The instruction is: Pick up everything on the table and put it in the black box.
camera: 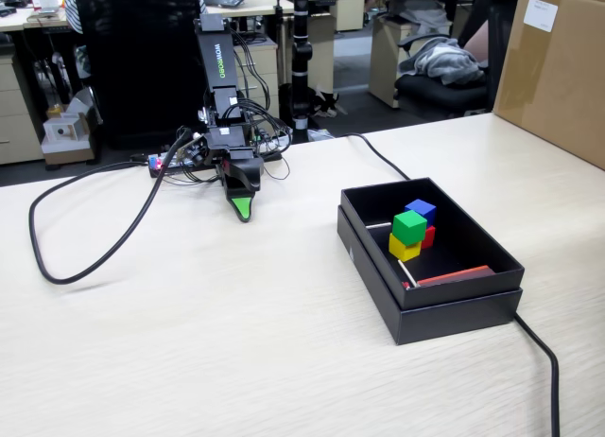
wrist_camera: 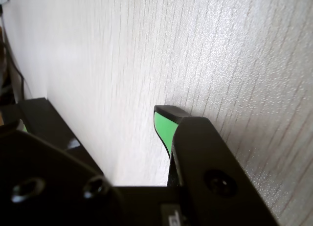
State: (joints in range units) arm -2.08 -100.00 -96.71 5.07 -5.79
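Note:
The black box (camera: 444,309) sits on the table (camera: 236,342) at the right of the fixed view. Inside it a green cube (camera: 409,226) rests on a yellow cube (camera: 402,249). A blue cube (camera: 422,209) stands just behind them and a red cube (camera: 429,236) is partly hidden beside them. My gripper (camera: 243,210) points down at the bare tabletop well left of the box, close to the arm's base. In the wrist view the gripper (wrist_camera: 98,113) is open, with only wood grain between its green-padded finger (wrist_camera: 164,128) and the black one.
A thick black cable (camera: 95,257) loops across the table's left side, and another cable (camera: 544,352) runs from behind the box to the front right. A big brown carton (camera: 558,68) stands at the back right. White sticks and a red strip (camera: 454,275) lie in the box.

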